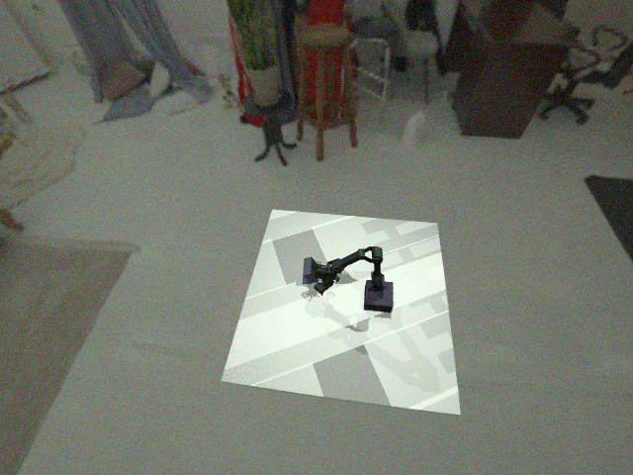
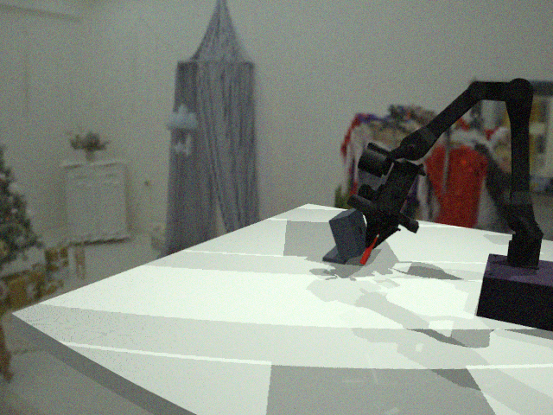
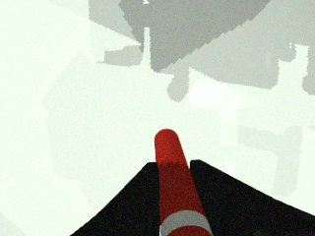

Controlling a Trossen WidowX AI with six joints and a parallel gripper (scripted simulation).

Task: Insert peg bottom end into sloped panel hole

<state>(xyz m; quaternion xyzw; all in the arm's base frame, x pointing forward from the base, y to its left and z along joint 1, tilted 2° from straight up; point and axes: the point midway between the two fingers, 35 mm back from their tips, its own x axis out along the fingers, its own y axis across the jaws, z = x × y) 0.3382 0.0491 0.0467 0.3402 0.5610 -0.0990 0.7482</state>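
peg: red, pale grey band near one end | panel: slate grey-blue, seemingly | arm: black | base: dark purple | table: white, grey patches

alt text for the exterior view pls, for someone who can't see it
A black robot arm's gripper holds a tilted red peg low over a pale patterned table, right beside a grey sloped panel. The arm's dark base sits at right.
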